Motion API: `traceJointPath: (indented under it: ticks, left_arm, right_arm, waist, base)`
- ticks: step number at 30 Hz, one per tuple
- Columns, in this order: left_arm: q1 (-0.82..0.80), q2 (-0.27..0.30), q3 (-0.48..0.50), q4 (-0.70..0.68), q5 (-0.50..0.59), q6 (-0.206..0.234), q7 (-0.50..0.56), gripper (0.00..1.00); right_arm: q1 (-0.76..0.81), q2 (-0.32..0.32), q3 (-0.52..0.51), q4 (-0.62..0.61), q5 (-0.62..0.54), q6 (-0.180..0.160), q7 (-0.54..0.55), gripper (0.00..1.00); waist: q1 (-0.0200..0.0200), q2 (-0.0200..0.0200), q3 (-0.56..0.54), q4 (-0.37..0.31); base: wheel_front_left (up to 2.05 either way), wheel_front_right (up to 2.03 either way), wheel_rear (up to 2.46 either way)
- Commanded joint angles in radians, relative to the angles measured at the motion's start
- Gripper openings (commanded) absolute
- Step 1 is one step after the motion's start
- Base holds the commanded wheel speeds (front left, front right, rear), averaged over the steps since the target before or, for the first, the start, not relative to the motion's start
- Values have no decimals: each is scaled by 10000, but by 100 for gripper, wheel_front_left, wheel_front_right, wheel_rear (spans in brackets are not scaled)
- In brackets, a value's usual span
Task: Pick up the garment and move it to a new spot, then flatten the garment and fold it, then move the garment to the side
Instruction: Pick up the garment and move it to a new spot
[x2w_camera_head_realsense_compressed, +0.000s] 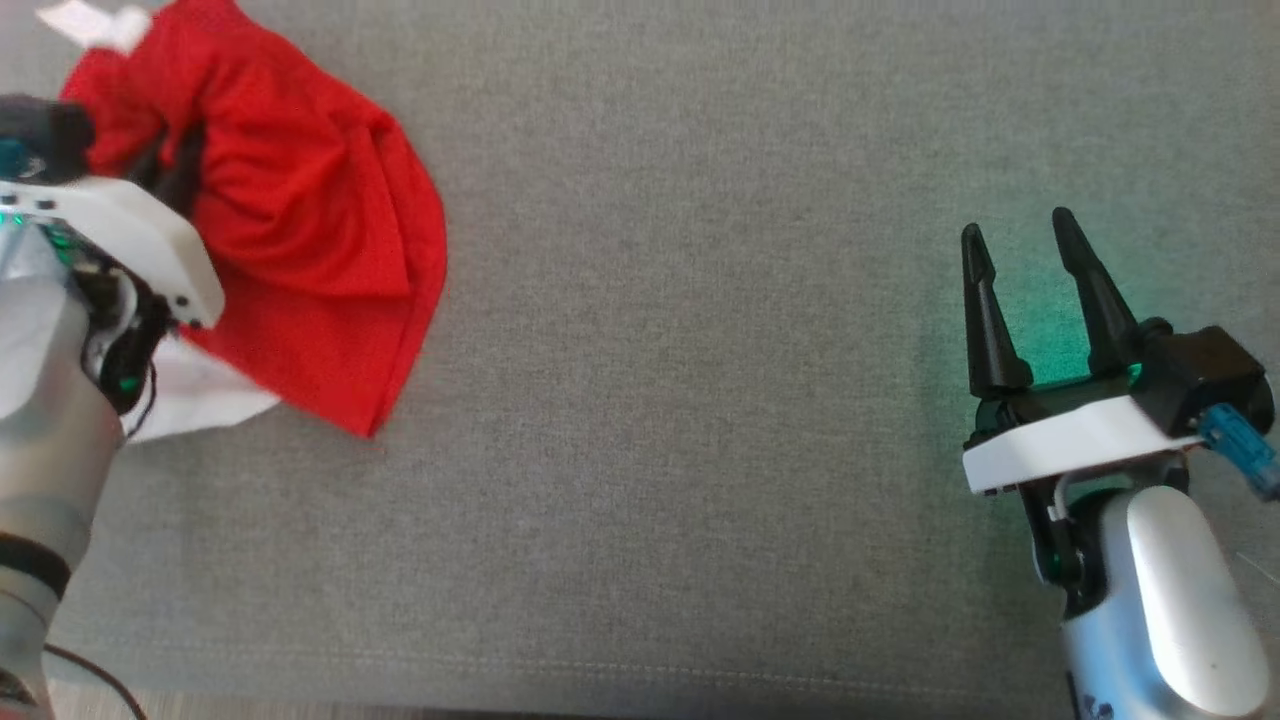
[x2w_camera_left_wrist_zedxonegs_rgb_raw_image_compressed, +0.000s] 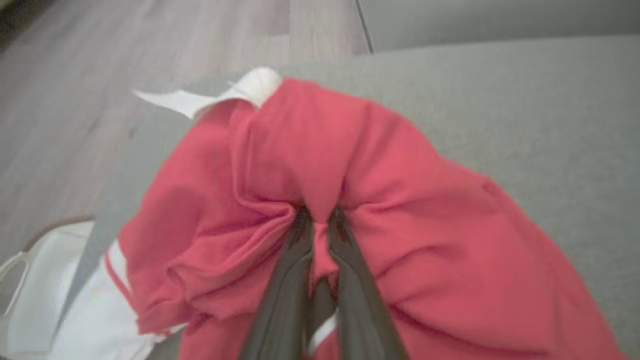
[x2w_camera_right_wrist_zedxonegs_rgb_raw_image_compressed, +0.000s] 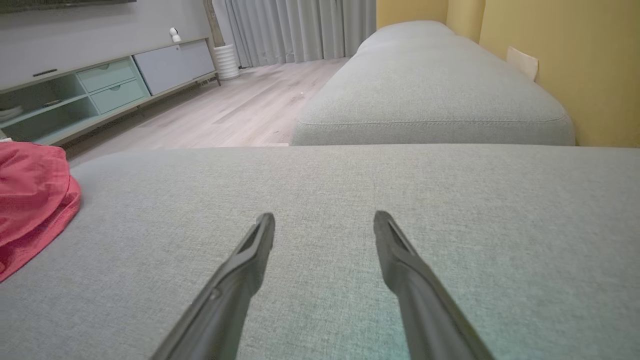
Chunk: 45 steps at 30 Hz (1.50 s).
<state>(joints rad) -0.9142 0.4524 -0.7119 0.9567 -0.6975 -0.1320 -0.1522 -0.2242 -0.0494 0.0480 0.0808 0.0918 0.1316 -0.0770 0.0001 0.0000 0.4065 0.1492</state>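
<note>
The red garment (x2w_camera_head_realsense_compressed: 320, 220) lay bunched in a loose heap around and just ahead of the left gripper (x2w_camera_left_wrist_zedxonegs_rgb_raw_image_compressed: 320, 220). Its two dark fingers were drawn together on a raised fold near the middle of the heap, with a tongue of cloth pinched between them and creases running out from the pinch. The right gripper (x2w_camera_head_realsense_compressed: 1017, 228) hovered empty over bare grey cushion (x2w_camera_head_realsense_compressed: 700, 420) with its fingers spread wide, and the garment was well off to its left. The fabric looked thin, light and very soft, perhaps a fine knit or mesh, so it would likely sag and trail from any single hold rather than keep a shape. A pinch on a mid-cloth fold should serve for carrying the heap. Flattening would probably go better with holds on an edge or corner, such as the hem on the right gripper's side or the white trim (x2w_camera_left_wrist_zedxonegs_rgb_raw_image_compressed: 250, 87) at the far end of the heap from the left fingertips. The weave did not look slippery or fragile, though layers might slide over one another. No brand, label or writing could be read anywhere on it.
</note>
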Motion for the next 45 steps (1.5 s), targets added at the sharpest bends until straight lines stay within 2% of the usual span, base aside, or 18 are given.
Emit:
traceJointPath:
  ticks: [1, 6, 13, 18, 26, 30, 34, 35, 36, 41, 45]
  left_arm:
    - [-684, 660, 315, -137, 16, 14, -371, 0]
    - [-849, 621, 315, -781, 259, 14, -1044, 0]
    - [-486, 577, 750, -3028, 994, 121, -1092, 0]
    - [-178, 378, 661, -4132, 1206, 429, -1020, 0]
    - [65, -561, 442, -5331, 950, 1326, -127, 0]
    - [101, -1187, 231, -5264, 934, 1718, 113, 0]
    - [73, -1726, 37, -4792, 892, 1849, 227, 0]
    - [51, -1892, -27, -4598, 885, 1851, 222, 61]
    - [25, -2049, -95, -4392, 886, 1830, 191, 100]
    - [-137, -2479, -262, -3541, 912, 1632, -204, 100]
    - [-144, -2368, -185, -3123, 951, 1551, -598, 100]
  right_arm:
    - [-167, -8, 264, -247, 108, -9, -128, 100]
    - [-87, -8, 372, 129, 391, -9, -350, 100]
    - [-10, -8, 582, 650, 820, -9, -712, 100]
    - [-3, -8, 816, 966, 1117, -9, -969, 100]
    - [-181, -8, 1297, 1203, 1493, -9, -1198, 100]
    - [-376, -8, 1613, 1244, 1680, -9, -1283, 100]
    - [-524, -8, 1846, 1311, 1829, -9, -1364, 100]
    - [-573, -8, 1931, 1338, 1884, -9, -1392, 100]
    - [-614, -8, 1993, 1374, 1932, -9, -1424, 100]
    - [-700, -8, 2140, 1550, 2078, -9, -1583, 100]
    - [-636, -8, 2013, 1721, 2024, -9, -1661, 100]
  waist:
    - [-1, 0, -265, 3]
    - [-1, 0, -953, -79]
    - [-1, 0, -1685, -374]
    - [-1, 0, -2093, -820]
    - [-1, 0, -2192, -1963]
    - [-1, 0, -1983, -2710]
    - [-1, 0, -1815, -3223]
    - [-1, 0, -1754, -3386]
    - [-1, 0, -1711, -3514]
    - [-1, 0, -1633, -3814]
    - [-1, 0, -1787, -3620]
  base:
    - [0, 0, 0]
    - [0, 0, 0]
    - [0, 0, 0]
    - [0, 0, 0]
    - [0, 0, 0]
    - [0, 0, 0]
    - [0, 0, 0]
    - [0, 0, 0]
    - [0, 0, 0]
    - [0, 0, 0]
    - [0, 0, 0]
